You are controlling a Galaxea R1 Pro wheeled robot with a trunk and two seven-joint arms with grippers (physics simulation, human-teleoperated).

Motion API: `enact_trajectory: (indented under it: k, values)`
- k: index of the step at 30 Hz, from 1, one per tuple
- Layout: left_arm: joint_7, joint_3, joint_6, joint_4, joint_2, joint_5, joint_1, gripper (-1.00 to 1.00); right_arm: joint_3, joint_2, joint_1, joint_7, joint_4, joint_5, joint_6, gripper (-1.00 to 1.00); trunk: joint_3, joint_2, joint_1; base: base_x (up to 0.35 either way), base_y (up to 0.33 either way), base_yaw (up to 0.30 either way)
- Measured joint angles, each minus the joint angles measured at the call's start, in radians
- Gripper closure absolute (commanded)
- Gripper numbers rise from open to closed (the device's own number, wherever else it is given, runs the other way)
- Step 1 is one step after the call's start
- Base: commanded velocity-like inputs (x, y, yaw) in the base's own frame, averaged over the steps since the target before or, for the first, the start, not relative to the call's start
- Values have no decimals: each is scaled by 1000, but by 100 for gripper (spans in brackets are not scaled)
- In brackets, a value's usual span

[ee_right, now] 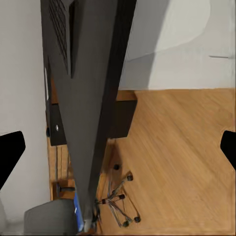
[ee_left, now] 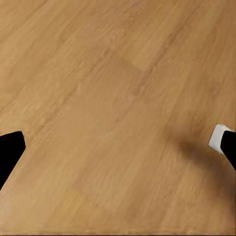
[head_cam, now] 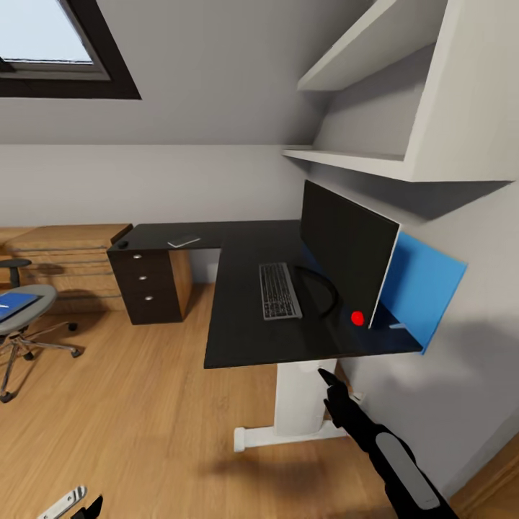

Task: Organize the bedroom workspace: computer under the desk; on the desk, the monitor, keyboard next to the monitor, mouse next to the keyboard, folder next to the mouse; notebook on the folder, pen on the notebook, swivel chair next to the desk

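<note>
The black monitor (head_cam: pixel 346 252) stands on the right part of the L-shaped black desk (head_cam: pixel 238 339), with the keyboard (head_cam: pixel 279 290) lying in front of it. A flat grey notebook-like item (head_cam: pixel 184 241) and a small dark mouse-like lump (head_cam: pixel 122 244) lie on the desk's far wing. At the left, the grey swivel chair (head_cam: pixel 25 310) carries the blue folder (head_cam: pixel 14 304). My right gripper (head_cam: pixel 328 380) hangs open just below the desk's near edge; its wrist view looks along the desk edge (ee_right: pixel 93 128) to the chair (ee_right: pixel 51 216). My left gripper (head_cam: pixel 86 506) is open over the floor (ee_left: pixel 118 98).
A small red round object (head_cam: pixel 357 318) sits by the monitor's base. A blue panel (head_cam: pixel 425 288) leans on the wall behind the monitor, under white shelves (head_cam: pixel 375 162). A dark drawer unit (head_cam: pixel 148 285) stands under the far wing, and the white desk leg (head_cam: pixel 295 404) is beside my right arm.
</note>
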Motion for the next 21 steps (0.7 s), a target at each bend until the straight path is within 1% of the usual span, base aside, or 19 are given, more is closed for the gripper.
enact_trajectory:
  k: [1,2,3,5,6,7,8,9,10,11,12,13,14,16,17,19,20,21]
  values:
    - [0,0,-1,0,-1,0,0,-100,21,5,0,-9,5,5,0,-100,0,0,0,-275,-123,0]
    - [1,0,-1,0,-1,0,0,-100,33,8,-1,-17,7,10,-1,-100,0,0,0,-194,-96,0]
    - [1,0,-2,0,-2,-1,0,-100,53,16,-1,-34,10,26,-1,-100,0,0,0,-156,-77,0]
    - [1,-1,-3,0,-3,-1,0,-100,72,29,-3,-56,13,52,-1,-100,0,0,0,-102,-50,0]
    - [0,-1,-3,0,-4,-3,0,-100,87,45,-4,-78,14,87,-1,-100,0,0,0,-51,-25,0]
    - [0,-3,-3,0,-4,-4,0,-100,99,64,-5,-97,18,133,-2,-100,3,7,-4,-41,-20,0]
    - [1,-5,-2,0,-5,-5,0,-100,106,74,-5,-105,22,160,-3,-100,6,14,-8,-26,-13,0]
    - [2,-16,-1,3,-10,-11,0,-100,119,91,-5,-118,38,220,-4,-100,9,21,-12,-17,-8,0]
    - [6,-36,0,11,-19,-24,0,-100,133,107,-6,-128,64,290,-4,-100,12,28,-16,-13,-7,0]
    - [10,-49,0,17,-25,-33,0,-100,142,114,-6,-132,81,329,-4,-100,16,35,-20,-9,-4,0]
    - [22,-75,-1,32,-37,-51,0,-100,159,126,-6,-138,118,407,-7,-100,19,42,-23,-7,-3,0]
    - [30,-86,-1,39,-43,-60,0,-100,169,131,-6,-140,140,449,-10,-100,22,49,-27,-4,-2,0]
    - [49,-101,0,52,-51,-74,0,-100,183,142,-6,-143,182,527,-18,-100,25,56,-31,-4,-2,0]
    - [74,-111,2,62,-59,-87,0,-100,194,155,-6,-145,229,607,-33,-100,31,70,-39,-2,-1,0]
    - [98,-117,2,70,-67,-95,0,-100,200,170,-6,-146,281,679,-56,-100,34,77,-43,-1,-1,0]
    - [118,-122,3,80,-77,-101,0,-100,203,187,-6,-147,344,748,-95,-100,41,91,-50,-1,0,0]
    - [131,-125,3,88,-87,-106,0,-100,205,203,-6,-147,411,809,-149,-100,44,98,-54,0,0,0]
    - [136,-126,3,92,-93,-108,0,-100,206,210,-6,-147,448,838,-185,-100,47,105,-58,0,0,0]
